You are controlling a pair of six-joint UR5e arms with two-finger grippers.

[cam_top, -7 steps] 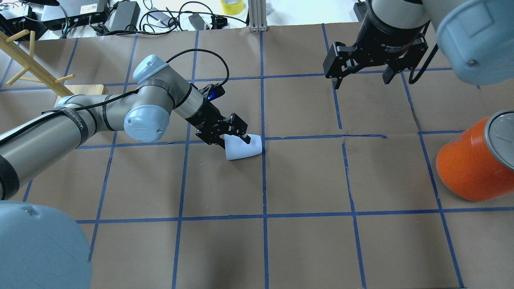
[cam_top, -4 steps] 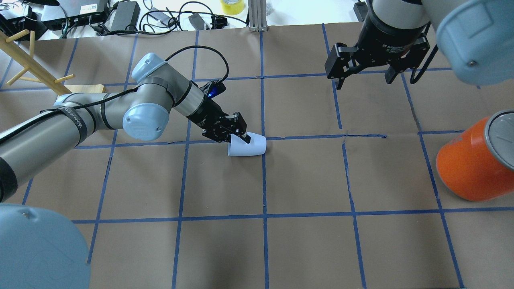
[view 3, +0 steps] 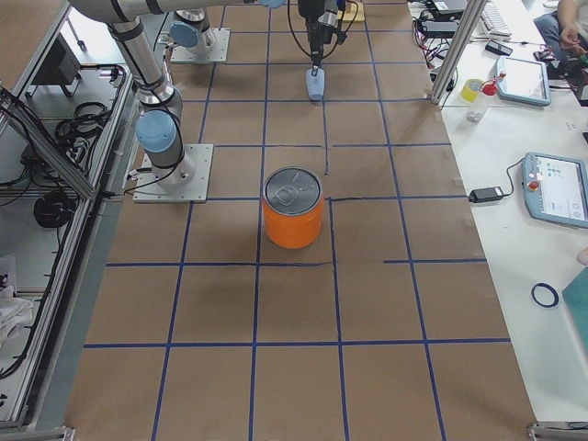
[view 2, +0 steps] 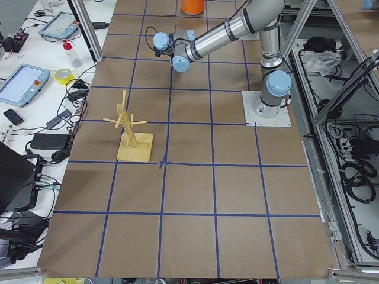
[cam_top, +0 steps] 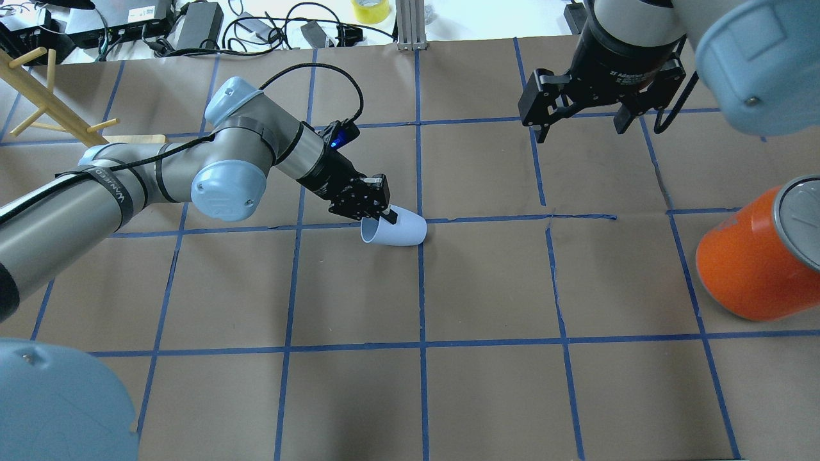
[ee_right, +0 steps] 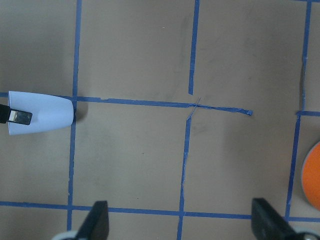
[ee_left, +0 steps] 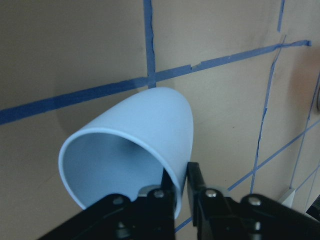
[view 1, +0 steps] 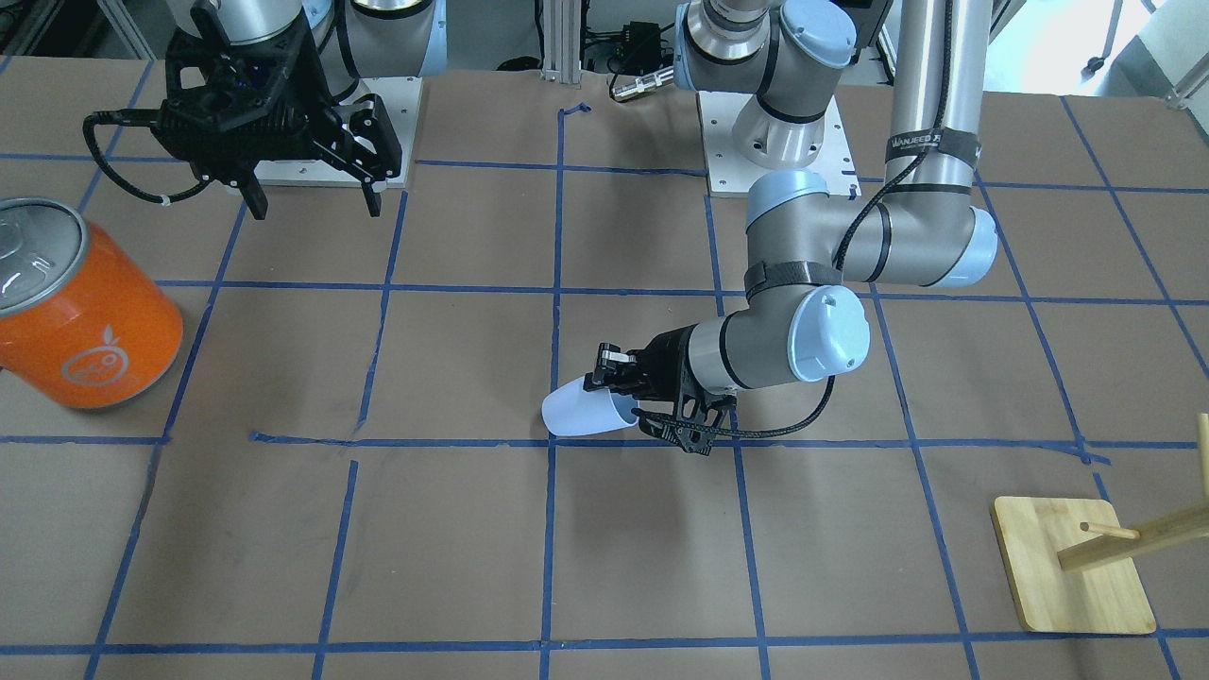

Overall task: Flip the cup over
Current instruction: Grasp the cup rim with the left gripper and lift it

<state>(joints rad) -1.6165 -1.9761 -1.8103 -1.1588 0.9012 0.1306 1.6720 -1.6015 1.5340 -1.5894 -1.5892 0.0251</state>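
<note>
The pale blue-white cup [cam_top: 398,228] is held on its side near the table's middle, mouth toward my left arm, closed end toward the robot's right. My left gripper [cam_top: 383,216] is shut on its rim, one finger inside the mouth and one outside, as the left wrist view shows on the cup [ee_left: 150,130]. The cup also shows in the front view [view 1: 578,414], the right wrist view [ee_right: 45,112] and the right side view [view 3: 316,87]. My right gripper [cam_top: 580,130] hangs open and empty above the far right of the table, well apart from the cup.
A large orange can [cam_top: 749,262] with a silver top stands at the right edge; it also shows in the front view [view 1: 80,321]. A wooden mug tree [cam_top: 51,96] on a wooden base [view 1: 1072,576] stands at the far left. Cables and boxes lie beyond the far edge.
My left gripper has closed on the cup's rim, the cup's mouth now shows from above, and the cup has shifted slightly right. The right gripper has barely moved.
</note>
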